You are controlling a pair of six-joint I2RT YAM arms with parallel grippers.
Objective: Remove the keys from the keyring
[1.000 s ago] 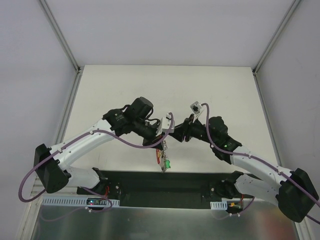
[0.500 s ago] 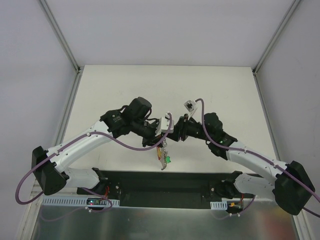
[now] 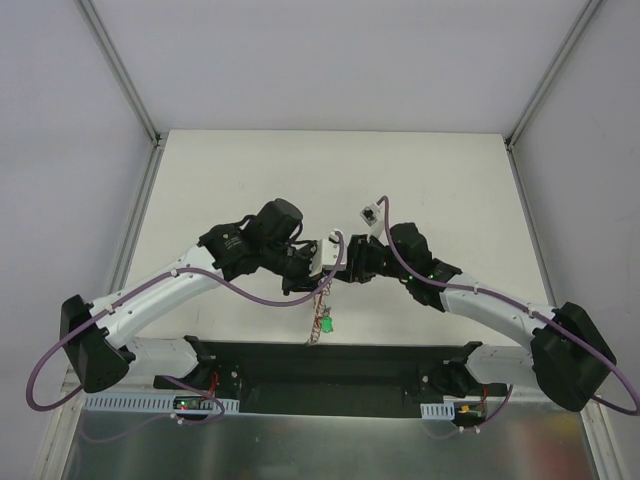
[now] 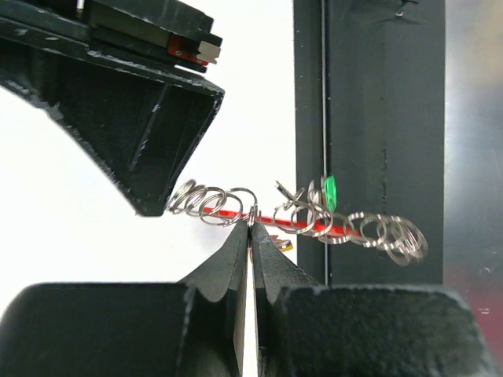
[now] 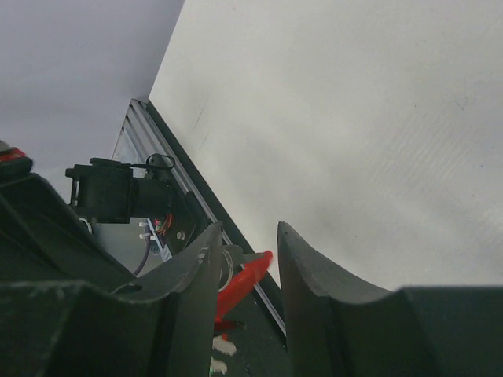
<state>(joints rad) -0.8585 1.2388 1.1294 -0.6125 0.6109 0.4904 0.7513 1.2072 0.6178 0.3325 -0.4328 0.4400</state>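
My left gripper [image 4: 250, 226] is shut on one silvery wire loop of the keyring [image 4: 228, 206], a string of rings threaded on a red strip [image 4: 271, 221]. A green key cover [image 4: 330, 191] and a yellow tip [image 4: 284, 246] hang by it. From above, the keys [image 3: 322, 322] dangle below the two grippers, over the table's near edge. My right gripper [image 5: 247, 232] stands open around the red strip [image 5: 245, 281], which lies against its left finger [image 5: 206, 263]. In the top view it [image 3: 341, 263] meets the left gripper [image 3: 318, 273] tip to tip.
The black base plate [image 3: 330, 365] of the arms lies right under the hanging keys. The white table [image 3: 330, 180] stretches behind the grippers, bounded by metal frame rails [image 3: 130, 240] at left and right. Purple cables [image 3: 250, 290] loop along both arms.
The right arm has moved left up to the left gripper and its jaws have narrowed. The keys now hang a little lower. The left gripper stays shut.
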